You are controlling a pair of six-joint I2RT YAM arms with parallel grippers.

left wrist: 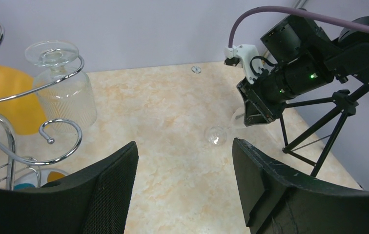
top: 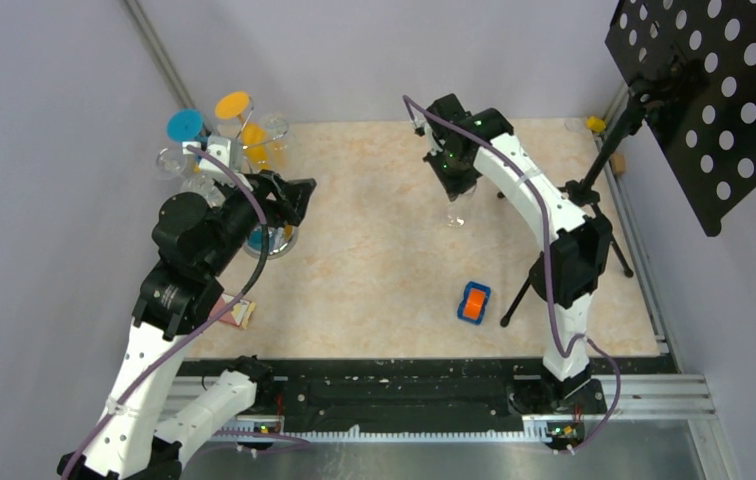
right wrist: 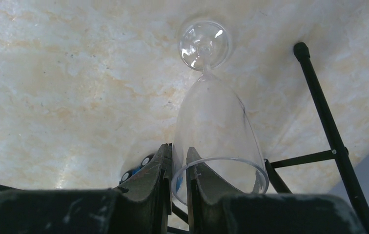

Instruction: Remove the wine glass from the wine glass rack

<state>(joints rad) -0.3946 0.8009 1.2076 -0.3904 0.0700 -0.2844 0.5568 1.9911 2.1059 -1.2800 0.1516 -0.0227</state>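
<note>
The right gripper (right wrist: 178, 155) pinches the wine glass (right wrist: 212, 117) by its rim.
One finger sits inside the empty bowl and one outside; the foot lies below the gripper, perhaps touching the table (right wrist: 75, 73). The left gripper (left wrist: 185, 146) gapes wide, holding nothing. The wine glass rack (left wrist: 8, 144), with a clear glass (left wrist: 68, 95) hanging inverted, stands to its left.

Bright, even light; soft faint shadows.

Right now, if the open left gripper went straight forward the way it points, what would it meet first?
Depth is hard to judge, so it's unclear whether the clear wine glass held at its rim by the right gripper or something else would come first.
</note>
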